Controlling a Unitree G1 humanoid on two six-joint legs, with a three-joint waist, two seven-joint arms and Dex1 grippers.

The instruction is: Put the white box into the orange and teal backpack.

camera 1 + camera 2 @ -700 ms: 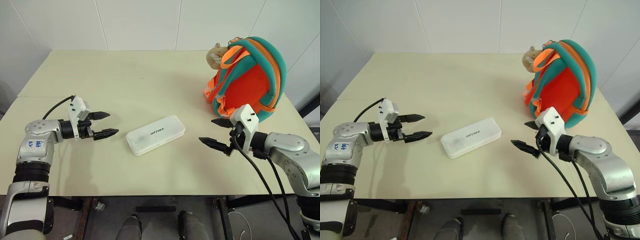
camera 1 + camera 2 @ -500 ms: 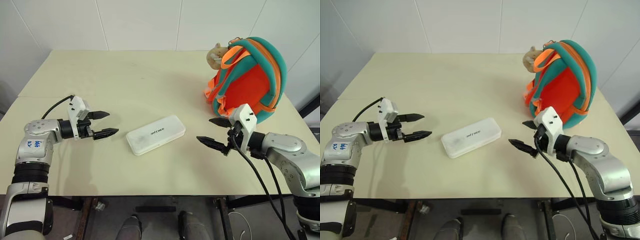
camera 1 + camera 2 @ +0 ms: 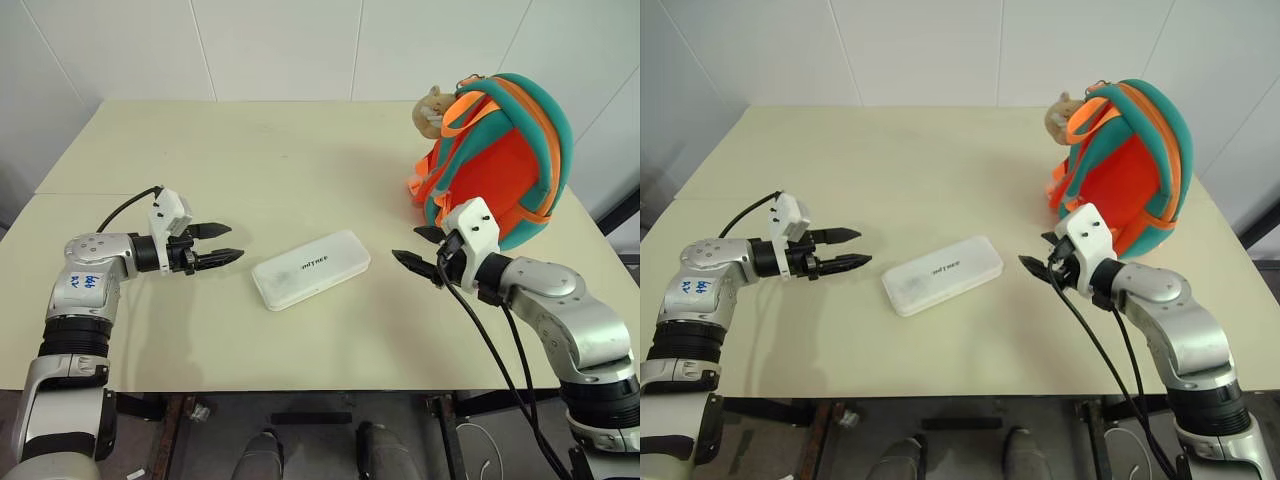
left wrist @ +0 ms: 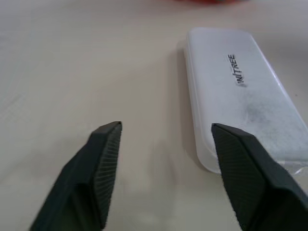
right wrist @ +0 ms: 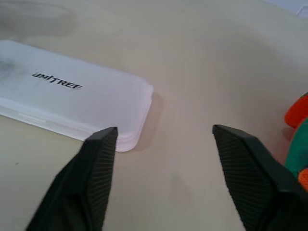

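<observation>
Both arms closed in on white box (image 3: pixel 311 270) since earlier shots. Left gripper (image 3: pixel 222 243) slid in toward box's near-left end, now just beside it, not touching; jaw gap looks a bit narrower than before but jaws not closed. Right gripper (image 3: pixel 418 249) came in from backpack side and moved up the table, tips now near box's other end, gap between them also smaller. Right forearm swung inward too.

A white box (image 3: pixel 311 269) with small dark lettering lies on a pale cream table (image 3: pixel 280 160) between two black-fingered hands. Beyond the right hand (image 3: pixel 423 250) stands a bright orange backpack (image 3: pixel 497 155) with teal trim, carrying a tan, possibly plush, charm (image 3: pixel 431 110).
</observation>
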